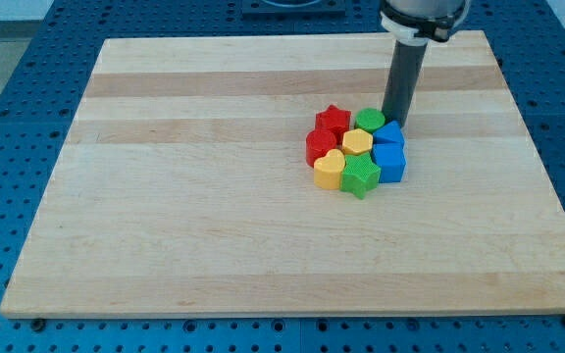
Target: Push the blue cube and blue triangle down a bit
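The blue triangle point(388, 134) and the blue cube point(390, 162) sit at the right side of a tight cluster of blocks, the triangle just above the cube. My tip point(394, 122) stands at the top edge of the blue triangle, touching or almost touching it, next to the green block point(369, 120). The rod rises from there to the view's top.
The cluster also holds a red star point(333, 121), a red block point(319, 146), a yellow hexagon point(357, 141), a yellow heart point(329, 169) and a green star point(360, 176). All lie on the wooden board point(184, 196), right of its centre.
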`<move>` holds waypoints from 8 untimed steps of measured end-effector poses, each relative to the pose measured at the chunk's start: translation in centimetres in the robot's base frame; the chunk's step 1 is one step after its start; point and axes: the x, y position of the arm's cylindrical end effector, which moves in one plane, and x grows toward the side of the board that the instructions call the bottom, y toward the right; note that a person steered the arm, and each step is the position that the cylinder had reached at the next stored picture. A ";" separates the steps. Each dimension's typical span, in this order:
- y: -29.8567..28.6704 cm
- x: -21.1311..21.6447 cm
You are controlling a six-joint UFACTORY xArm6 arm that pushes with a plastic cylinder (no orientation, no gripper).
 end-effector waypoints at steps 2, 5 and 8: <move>0.0 2.5; 0.1 7.8; 4.7 8.0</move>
